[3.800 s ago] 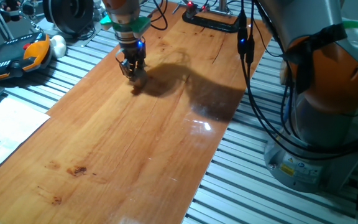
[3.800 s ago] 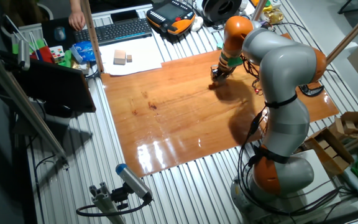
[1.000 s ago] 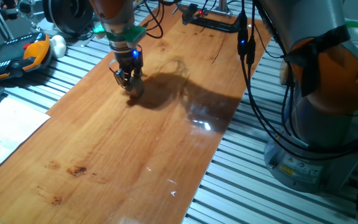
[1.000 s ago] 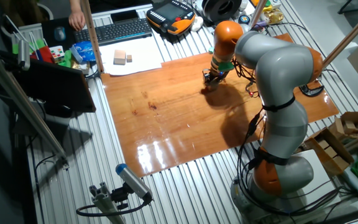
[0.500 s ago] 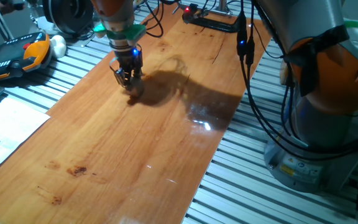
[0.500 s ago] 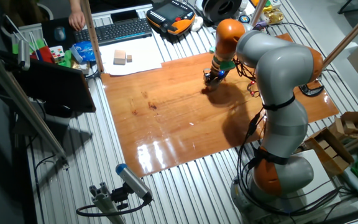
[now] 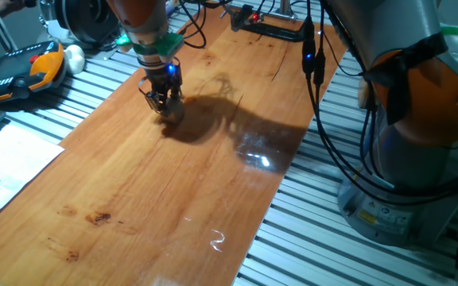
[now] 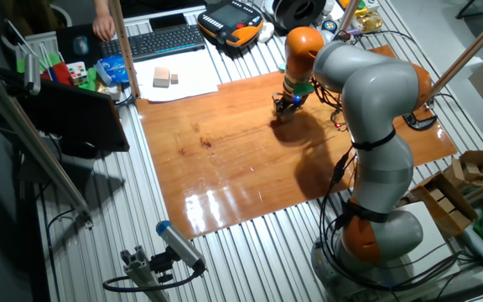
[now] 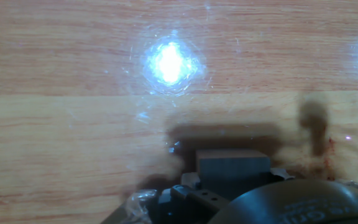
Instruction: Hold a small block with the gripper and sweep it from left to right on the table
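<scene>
The small block (image 9: 232, 163) shows in the hand view as a dark grey cube pressed on the table (image 9: 73, 62), held between the dark finger parts at the bottom edge. In one fixed view my gripper (image 7: 164, 106) stands upright, tips down on the reddish-brown table (image 7: 173, 183) near its far left edge, blue light lit, shut on the block, which is barely visible there. The other fixed view has the gripper (image 8: 280, 106) near the board's (image 8: 225, 159) far edge, under the green ring and orange wrist.
An orange and black pendant (image 7: 22, 71) lies left of the board on the aluminium slats. White paper (image 7: 6, 159) with pale blocks (image 8: 168, 79) lies off the board's corner. A black clamp (image 7: 269, 28) sits at the far end. Cables (image 7: 316, 56) and the arm's base (image 7: 420, 119) stand right.
Since 3.8 s ago the gripper with the block has slid a short way along the board, down the picture in one fixed view and leftward in the other. Over the last second it has barely moved.
</scene>
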Tool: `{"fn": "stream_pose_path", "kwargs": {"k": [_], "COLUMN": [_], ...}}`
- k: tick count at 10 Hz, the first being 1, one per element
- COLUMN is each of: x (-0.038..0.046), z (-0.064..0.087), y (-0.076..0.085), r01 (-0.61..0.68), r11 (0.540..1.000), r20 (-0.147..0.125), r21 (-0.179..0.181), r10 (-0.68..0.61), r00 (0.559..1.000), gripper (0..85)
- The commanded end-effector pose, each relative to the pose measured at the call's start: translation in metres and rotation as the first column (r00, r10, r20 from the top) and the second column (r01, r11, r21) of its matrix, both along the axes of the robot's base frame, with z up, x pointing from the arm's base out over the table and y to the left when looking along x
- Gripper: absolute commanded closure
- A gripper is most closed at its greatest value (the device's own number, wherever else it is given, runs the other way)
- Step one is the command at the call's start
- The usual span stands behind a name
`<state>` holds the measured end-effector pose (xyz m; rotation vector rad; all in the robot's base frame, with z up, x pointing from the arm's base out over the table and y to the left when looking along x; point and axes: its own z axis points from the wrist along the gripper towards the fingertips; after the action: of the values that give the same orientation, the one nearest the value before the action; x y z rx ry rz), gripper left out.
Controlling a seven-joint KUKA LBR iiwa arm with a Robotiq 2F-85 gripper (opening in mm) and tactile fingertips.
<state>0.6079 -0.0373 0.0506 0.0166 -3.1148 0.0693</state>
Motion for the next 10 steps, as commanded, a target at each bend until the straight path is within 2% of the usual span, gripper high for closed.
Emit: {"fn": "stream_pose_path", "kwargs": {"k": [1,6,10], "x": [0.0001,0.0024,0.0088], "z": [0.000,-0.001,0.000], "y": [0.000,0.005,0.016], "r01": [0.000,0.002,0.008], "r11": [1.000,1.000,1.000], "r20": [0.000,-0.009,-0.018], "r21": [0.000,0.003,0.003], "r10": [0.000,-0.002,-0.008], "r00": [1.000,1.000,1.000], "gripper": [50.7,51.0,51.0]}}
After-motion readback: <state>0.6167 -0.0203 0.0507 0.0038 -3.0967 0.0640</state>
